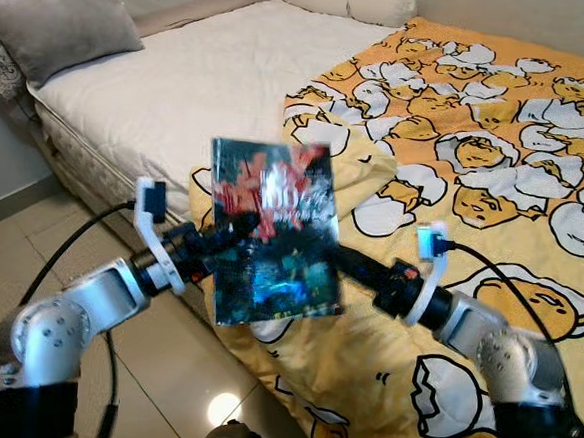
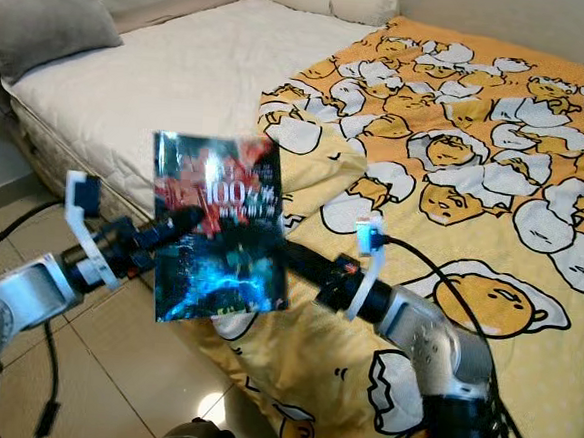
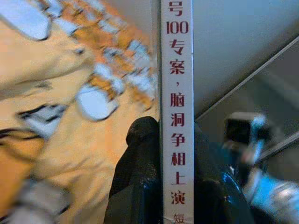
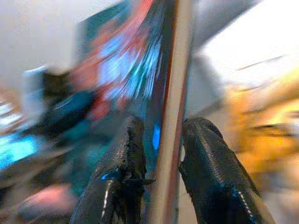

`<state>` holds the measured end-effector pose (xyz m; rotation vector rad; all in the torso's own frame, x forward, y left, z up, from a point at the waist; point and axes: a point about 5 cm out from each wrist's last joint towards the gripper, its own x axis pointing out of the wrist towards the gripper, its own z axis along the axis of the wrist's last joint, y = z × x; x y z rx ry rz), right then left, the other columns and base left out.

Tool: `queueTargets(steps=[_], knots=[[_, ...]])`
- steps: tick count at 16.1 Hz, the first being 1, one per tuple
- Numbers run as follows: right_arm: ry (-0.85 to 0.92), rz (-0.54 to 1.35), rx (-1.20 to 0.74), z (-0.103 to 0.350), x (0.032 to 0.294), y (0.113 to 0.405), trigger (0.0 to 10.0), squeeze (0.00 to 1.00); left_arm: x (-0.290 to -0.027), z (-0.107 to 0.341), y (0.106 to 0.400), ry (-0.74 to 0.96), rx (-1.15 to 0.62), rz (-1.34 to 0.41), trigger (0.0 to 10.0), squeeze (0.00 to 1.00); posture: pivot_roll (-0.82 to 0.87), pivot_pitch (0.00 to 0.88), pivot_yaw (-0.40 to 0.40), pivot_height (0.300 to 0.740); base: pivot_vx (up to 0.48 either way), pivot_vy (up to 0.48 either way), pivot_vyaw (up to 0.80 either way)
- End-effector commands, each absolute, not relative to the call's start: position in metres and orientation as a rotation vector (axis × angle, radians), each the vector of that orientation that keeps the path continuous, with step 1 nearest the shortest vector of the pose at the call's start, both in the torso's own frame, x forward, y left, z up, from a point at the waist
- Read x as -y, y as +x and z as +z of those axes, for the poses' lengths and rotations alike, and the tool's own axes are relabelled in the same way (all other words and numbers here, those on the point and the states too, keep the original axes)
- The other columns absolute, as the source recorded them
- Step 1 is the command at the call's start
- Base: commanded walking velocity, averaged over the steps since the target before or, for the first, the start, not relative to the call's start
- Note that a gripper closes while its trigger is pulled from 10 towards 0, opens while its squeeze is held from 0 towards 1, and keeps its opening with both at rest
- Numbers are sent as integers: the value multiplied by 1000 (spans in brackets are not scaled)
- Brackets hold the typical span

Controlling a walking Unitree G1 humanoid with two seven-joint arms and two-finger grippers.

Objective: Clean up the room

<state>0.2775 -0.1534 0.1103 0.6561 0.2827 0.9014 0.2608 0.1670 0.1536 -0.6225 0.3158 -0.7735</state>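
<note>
A glossy magazine (image 1: 274,233) held upright over the bed's (image 1: 191,82) edge, left hand (image 1: 233,233) clamped at its 9 o'clock edge, right hand (image 1: 341,261) open around 3 o'clock.

Both arms are silver metal with rounded joint housings; the left elbow (image 1: 52,330) shows a ring of small screws. Each wrist carries a white bracket (image 1: 160,240) with a small dark camera block on top. Black cables (image 1: 70,247) loop from the wrists. Each tool has two long black fingers (image 4: 212,172), glossy and slightly textured.
</note>
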Motion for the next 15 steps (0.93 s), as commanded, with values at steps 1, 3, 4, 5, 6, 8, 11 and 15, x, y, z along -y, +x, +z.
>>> queueTargets(steps=[1,3,4,5,6,8,11,15], knots=[[617,727,-228,109,172,285,10000,1000,-169,158,260,-527,-298,-750,0,0,33,0,100,740,0,0,0],[618,541,-152,110,190,285,10000,0,-167,157,259,-463,-295,-687,0,0,13,0,105,740,0,0,0],[595,482,-126,111,190,284,10000,0,-164,155,260,-372,-295,-647,0,0,3,0,99,740,0,0,0],[575,374,-118,112,193,284,10000,0,-157,153,262,-257,-286,-619,3765,0,-3,0,94,740,0,0,0],[518,264,-124,109,195,283,10000,0,-152,145,264,-155,-301,-561,10000,0,-18,0,96,740,0,0,0],[355,72,-159,100,200,280,10000,0,-156,138,273,-111,-241,-393,10000,0,-50,0,110,740,0,0,0],[255,32,-187,95,185,269,10000,0,-159,134,282,-64,-162,-277,10000,0,-64,0,110,740,0,0,0],[165,-5,-268,80,175,256,10000,0,-152,127,280,14,-156,-256,10000,0,-48,0,91,740,0,0,0]])
